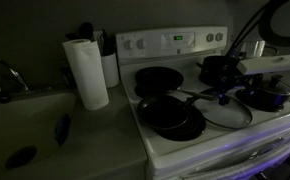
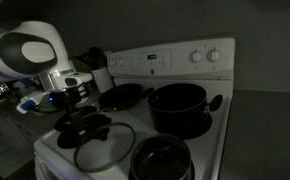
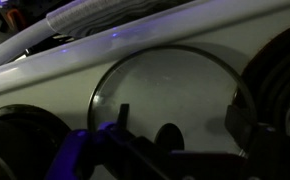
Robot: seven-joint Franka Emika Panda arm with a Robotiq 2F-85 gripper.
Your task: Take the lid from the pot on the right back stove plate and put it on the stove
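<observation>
The lid point(image 3: 170, 85) lies flat on the stove point(image 1: 180, 150), off the pot point(image 2: 178, 105). My claw point(image 3: 178, 113) hangs spread astride its knob point(image 3: 168, 138), gripping nothing, so I judge it placed.

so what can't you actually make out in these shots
- Gripper jaws: wrist view, dim and cut off by the bottom edge.
- Stove display: too small and blurred in both exterior views.
- Sink contents: exterior view, too dark.
</observation>
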